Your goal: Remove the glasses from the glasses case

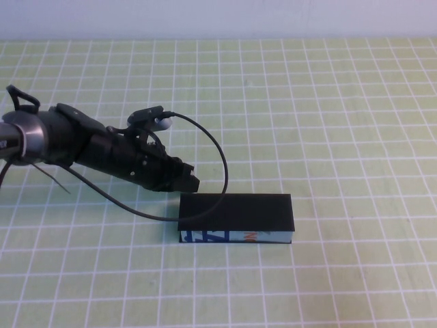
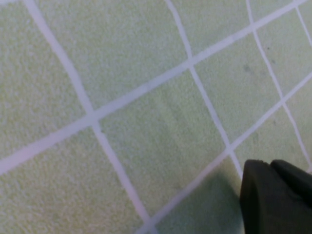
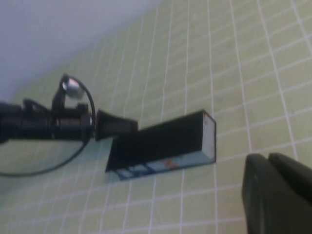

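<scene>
**Jaws Beside a Shut Case**

Jaws first: on the left gripper [image 1: 188, 179] they look pressed close together with nothing between them, and the tip sits just beside the back left corner of the glasses case [image 1: 235, 218]. Whether it touches the lid cannot be told.

Nearest the robot is the light blue side of the case, with dark blue and orange print. Above it lies the flat black lid, shut. The glasses must be inside, because they cannot be seen anywhere. Behind the case, the left arm reaches in from the left over the green checked mat [image 1: 341, 123], with a black cable [image 1: 218, 154] looping by it.

The right gripper [image 3: 280, 195] is not in the high view. Its own camera shows it held up above the mat, well apart from the case, and its jaws look nearly shut.

The step in hand seems to be opening the lid. To do it well, the right gripper should probably catch the lid's edge and lift slowly, so the light case does not slide. The left gripper could hold the box down.
</scene>
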Robot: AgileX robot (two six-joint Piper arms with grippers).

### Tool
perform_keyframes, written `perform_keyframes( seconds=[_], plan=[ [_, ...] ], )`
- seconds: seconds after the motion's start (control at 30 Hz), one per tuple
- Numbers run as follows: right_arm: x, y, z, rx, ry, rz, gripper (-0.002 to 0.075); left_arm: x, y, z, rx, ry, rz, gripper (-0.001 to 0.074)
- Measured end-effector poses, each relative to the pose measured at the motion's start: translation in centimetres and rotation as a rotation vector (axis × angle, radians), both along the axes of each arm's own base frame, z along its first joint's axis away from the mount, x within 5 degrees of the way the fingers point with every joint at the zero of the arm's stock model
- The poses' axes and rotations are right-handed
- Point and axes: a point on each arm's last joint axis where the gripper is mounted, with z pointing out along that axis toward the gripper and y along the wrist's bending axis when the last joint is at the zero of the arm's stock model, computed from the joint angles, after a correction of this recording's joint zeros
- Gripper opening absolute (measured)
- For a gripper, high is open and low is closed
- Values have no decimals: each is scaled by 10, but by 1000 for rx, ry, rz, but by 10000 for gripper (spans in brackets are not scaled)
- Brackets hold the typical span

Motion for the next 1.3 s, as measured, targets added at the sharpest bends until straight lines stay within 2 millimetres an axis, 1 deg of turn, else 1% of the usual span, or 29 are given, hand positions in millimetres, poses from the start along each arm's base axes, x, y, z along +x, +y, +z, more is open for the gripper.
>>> perform_keyframes(
  seconds=[0.1, 0.2, 0.3, 0.37, 0.4, 0.47, 0.57, 0.67, 0.8, 0.87, 0.93, 1.0, 1.03, 1.1, 1.23, 1.27, 1.3],
  plan=[
    [20, 6, 17, -100, 100, 113, -18, 0, 0, 0, 1, 3, -8, -4],
    [49, 11, 31, -176, 186, 218, -18, -1, 0, 0, 1, 4, -9, -4],
    [84, 15, 36, -229, 271, 310, -18, -1, 0, 0, 2, 3, -10, -4],
    [107, 21, 37, -263, 296, 365, -18, -1, 0, 0, 2, 3, -10, -4],
    [115, 25, 37, -279, 300, 388, -18, -1, 0, 0, 2, 3, -10, -4],
    [133, 39, 38, -318, 304, 451, -18, -1, 0, 0, 2, 3, -10, -4],
    [150, 72, 38, -390, 284, 565, -18, -1, 0, 0, 2, 3, -10, -4],
    [160, 110, 31, -497, 261, 687, -18, -1, 0, 0, 3, 3, -11, -4],
    [161, 157, 18, -693, 189, 857, -17, -1, 0, 0, 3, 3, -11, -4],
    [160, 177, 8, -826, 148, 942, -17, -1, 0, 0, 3, 4, -11, -4],
    [160, 191, -3, -943, 112, 1005, -11, -1, 0, 0, 3, 4, -11, -4],
    [162, 202, -11, -1040, 69, 1044, 13, -1, 0, 0, 3, 4, -11, -4],
    [164, 206, -16, -1076, 50, 1056, 37, -1, 0, 0, 4, 3, -12, -4],
    [169, 212, -22, -1119, 14, 1059, 107, -1, 0, 0, 4, 4, -14, -4],
    [180, 217, -34, -1204, -66, 1051, 277, -1, 0, 0, 5, 4, -15, -4],
    [183, 218, -37, -1224, -85, 1051, 309, -1, 0, 0, 5, 4, -15, -4],
    [185, 219, -39, -1243, -103, 1051, 327, -1, 0, 0, 5, 4, -15, -4]
  ],
)
